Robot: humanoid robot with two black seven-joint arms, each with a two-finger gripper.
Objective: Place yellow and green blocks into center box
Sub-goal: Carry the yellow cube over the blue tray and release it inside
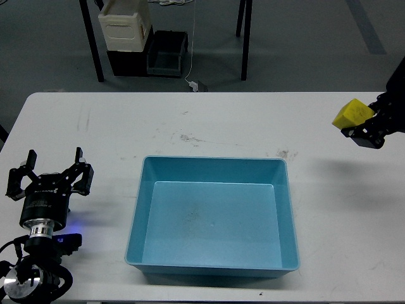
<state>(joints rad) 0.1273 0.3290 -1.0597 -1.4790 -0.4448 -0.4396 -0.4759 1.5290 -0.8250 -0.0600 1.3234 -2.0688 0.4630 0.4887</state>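
Yellow block is held clamped in the right gripper above the table, right of the empty blue tray; left gripper is spread wide, nothing held; green block is not seen, nothing placed yet.

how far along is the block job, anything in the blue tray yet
Nothing done yet: the blue tray is empty. In hand: the right hand holds the yellow block raised right of the tray. The left hand is open, empty. The green block isn't in view.
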